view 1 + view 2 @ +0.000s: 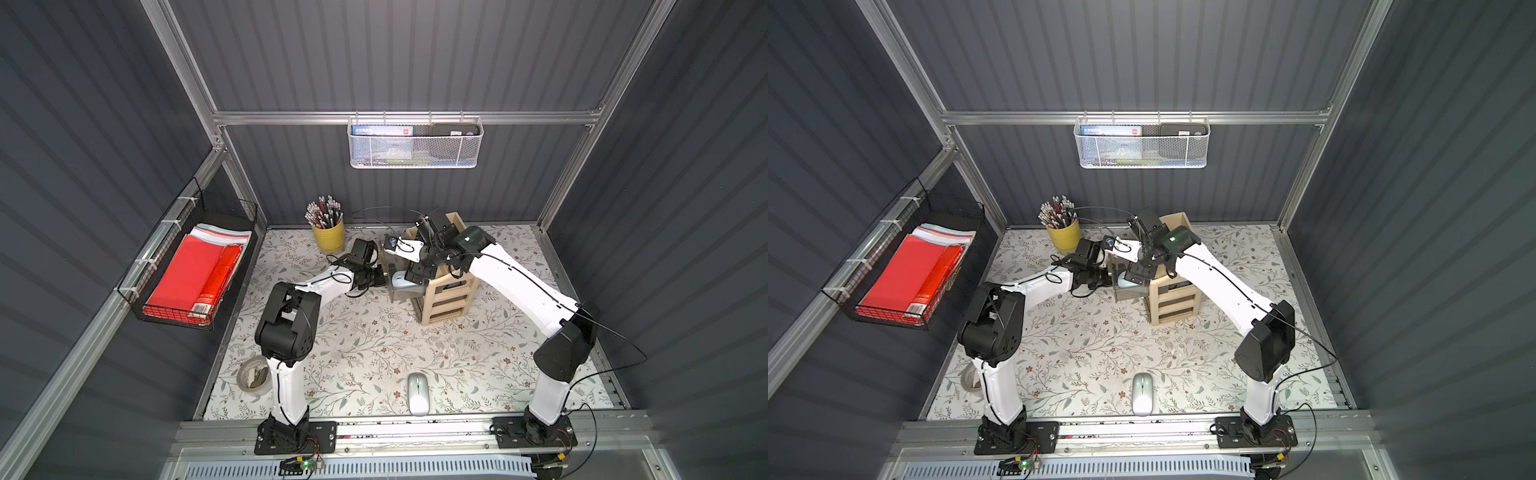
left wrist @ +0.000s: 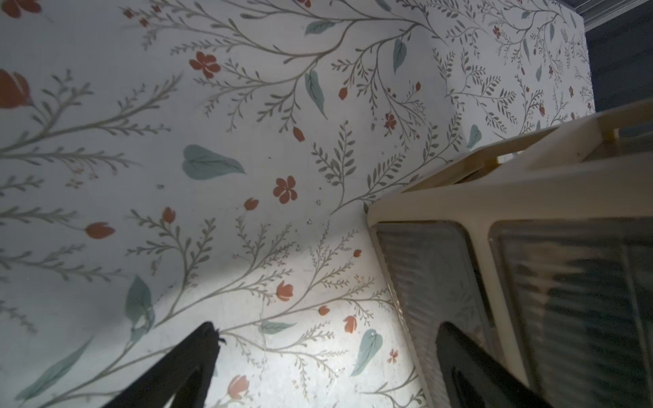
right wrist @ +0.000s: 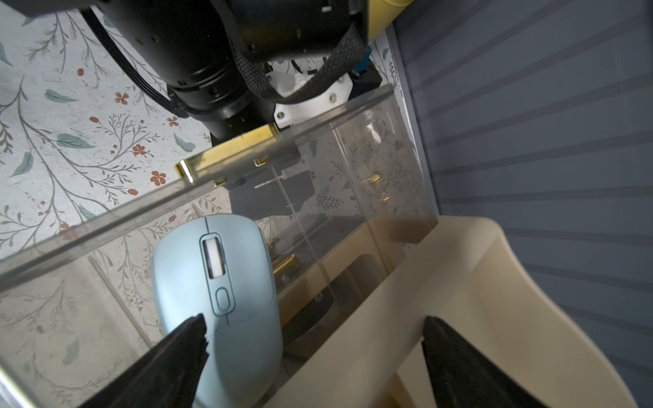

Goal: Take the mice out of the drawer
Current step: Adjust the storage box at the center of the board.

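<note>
The pale blue mouse [image 3: 215,282] is seen lying in the pulled-out clear drawer [image 3: 353,148] beneath the right hand [image 3: 314,325], spread wide and empty; it should be lowered astride the mouse's flanks before being closed.

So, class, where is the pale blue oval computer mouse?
In the right wrist view the pale blue mouse lies inside the pulled-out clear plastic drawer of the beige drawer unit, beneath the open right gripper.
</note>
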`<state>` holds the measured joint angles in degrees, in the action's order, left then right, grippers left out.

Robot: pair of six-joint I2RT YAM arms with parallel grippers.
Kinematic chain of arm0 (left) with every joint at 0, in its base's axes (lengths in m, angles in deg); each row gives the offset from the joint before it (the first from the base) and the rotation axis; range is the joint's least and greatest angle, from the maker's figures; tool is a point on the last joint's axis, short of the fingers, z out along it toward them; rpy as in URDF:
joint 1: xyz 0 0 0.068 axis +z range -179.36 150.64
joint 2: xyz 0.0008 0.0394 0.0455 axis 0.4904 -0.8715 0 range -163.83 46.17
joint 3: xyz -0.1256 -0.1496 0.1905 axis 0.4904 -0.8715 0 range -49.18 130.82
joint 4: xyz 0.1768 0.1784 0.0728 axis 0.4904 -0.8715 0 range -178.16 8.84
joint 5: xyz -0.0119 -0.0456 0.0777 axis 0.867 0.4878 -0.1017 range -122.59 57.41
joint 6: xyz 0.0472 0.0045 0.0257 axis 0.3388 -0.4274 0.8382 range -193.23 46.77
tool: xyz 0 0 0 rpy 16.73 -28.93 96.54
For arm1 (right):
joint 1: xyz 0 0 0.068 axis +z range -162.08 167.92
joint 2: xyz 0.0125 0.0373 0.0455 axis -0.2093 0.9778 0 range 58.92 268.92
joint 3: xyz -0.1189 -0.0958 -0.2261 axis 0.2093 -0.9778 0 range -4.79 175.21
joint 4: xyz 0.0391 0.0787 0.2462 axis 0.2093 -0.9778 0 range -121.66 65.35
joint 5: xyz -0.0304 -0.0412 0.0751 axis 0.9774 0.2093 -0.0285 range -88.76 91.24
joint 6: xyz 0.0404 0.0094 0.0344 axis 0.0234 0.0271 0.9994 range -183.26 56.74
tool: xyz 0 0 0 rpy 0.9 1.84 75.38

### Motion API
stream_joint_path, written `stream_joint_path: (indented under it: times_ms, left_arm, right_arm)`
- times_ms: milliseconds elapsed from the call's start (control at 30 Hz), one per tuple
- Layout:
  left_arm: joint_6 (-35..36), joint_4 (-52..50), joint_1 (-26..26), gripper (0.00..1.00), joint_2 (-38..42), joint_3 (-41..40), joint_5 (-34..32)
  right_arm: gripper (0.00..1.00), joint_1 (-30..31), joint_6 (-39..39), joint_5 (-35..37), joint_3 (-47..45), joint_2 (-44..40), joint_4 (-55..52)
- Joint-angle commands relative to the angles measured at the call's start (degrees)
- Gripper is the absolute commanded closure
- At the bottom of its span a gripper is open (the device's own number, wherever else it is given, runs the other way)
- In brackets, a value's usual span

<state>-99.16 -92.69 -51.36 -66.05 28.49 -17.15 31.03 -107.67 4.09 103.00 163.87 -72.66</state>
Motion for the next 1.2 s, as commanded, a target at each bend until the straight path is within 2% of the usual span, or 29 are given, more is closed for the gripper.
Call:
stream_joint_path:
  times_ms: [0, 100, 200, 367, 433, 533, 633, 733, 833, 900, 967, 1067, 1167]
  left_arm:
    - [1.8, 1.1, 0.7, 0.01, 1.4, 3.6, 1.3]
    - [1.9, 1.4, 0.7, 0.01, 2.2, 4.3, 1.4]
    - [2.1, 1.2, 0.7, 0.01, 1.9, 4.4, 1.8]
    - [1.8, 1.6, 0.7, 0.01, 2.5, 2.5, 1.3]
    - [1.9, 0.9, 0.8, 0.01, 3.0, 2.5, 0.0]
    - [0.5, -0.1, 1.4, 0.01, 4.8, 2.7, -6.5]
    - [-2.9, -0.8, 4.6, 0.01, 7.6, 2.0, -12.5]
    - [-2.5, -6.5, 7.4, 0.01, 7.6, 5.3, -18.3]
    - [-1.4, -12.1, 7.7, 0.01, 7.0, 10.2, -25.9]
    - [0.4, -13.3, 7.7, 0.01, 6.3, 11.8, -27.5]
    - [0.9, -17.7, 7.8, 0.01, 4.5, 14.5, -30.0]
    - [3.8, -16.5, 7.8, 0.03, 6.1, 14.2, -34.0]
    - [10.5, -9.8, 7.8, 0.07, 12.9, 11.9, -34.9]
  right_arm:
    - [0.01, 2.1, -2.1, 0.1, -5.4, -0.4, -0.7]
    - [0.01, 3.2, -1.9, 0.9, -6.2, -1.0, -0.5]
    - [0.01, 3.3, -1.6, 0.8, -2.6, -0.2, -2.0]
    - [0.01, 2.6, 4.2, -3.4, 12.1, 4.5, -5.5]
    - [0.01, 1.9, 6.0, -7.7, 18.7, 6.4, -7.8]
    - [0.01, 1.8, 7.5, -9.9, 22.3, 6.4, -7.9]
    - [0.01, 0.8, 11.3, -4.5, 20.1, 3.8, -3.2]
    - [0.01, -3.0, 17.2, -0.2, 17.2, 0.4, 1.7]
    - [0.01, -8.8, 22.3, -0.2, 12.7, -4.2, 5.7]
    - [0.01, -12.0, 23.7, -1.1, 8.2, -7.3, 7.5]
    - [0.01, -13.7, 24.5, 1.2, 4.2, -9.4, 8.2]
    - [0.01, -16.6, 26.7, 3.2, 0.6, -11.0, 7.3]
    - [0.01, -19.6, 28.7, 2.6, -5.0, -14.0, 9.6]
